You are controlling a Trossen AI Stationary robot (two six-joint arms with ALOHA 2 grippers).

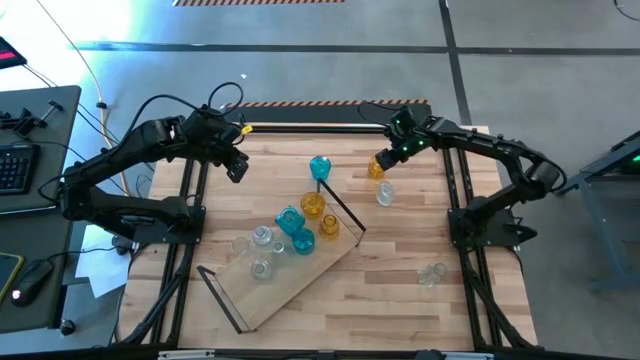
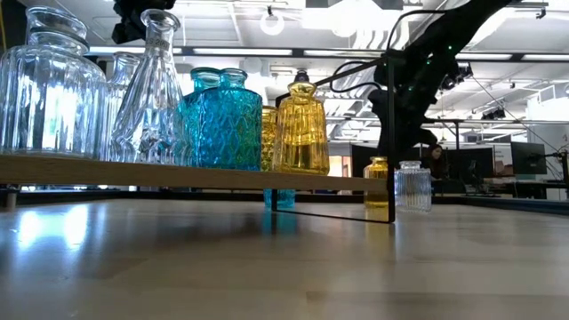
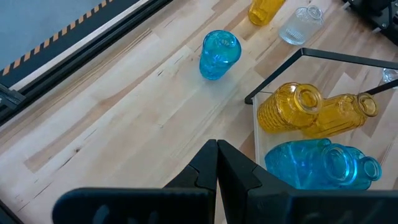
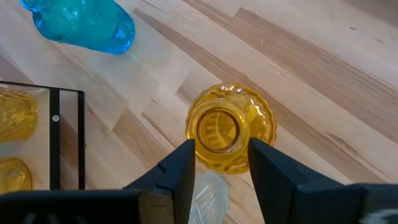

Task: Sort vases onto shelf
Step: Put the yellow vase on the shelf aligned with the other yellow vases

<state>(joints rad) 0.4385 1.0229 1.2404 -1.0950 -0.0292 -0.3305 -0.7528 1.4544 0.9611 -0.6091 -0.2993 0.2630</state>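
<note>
Two black jointed arms, black cables, green light on right arm [image 1: 404, 150], dark angular fingers [image 4: 180, 168]

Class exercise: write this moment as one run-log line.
right gripper: open, straddling amber vase on table | left gripper: shut, above table near teal vase | shelf: several vases placed

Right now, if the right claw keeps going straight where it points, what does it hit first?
The amber vase: the right claw is open, one finger on each side of its mouth, pointing down at it. A clear vase stands right beside it. Depth is unclear, so contact cannot be judged.
</note>
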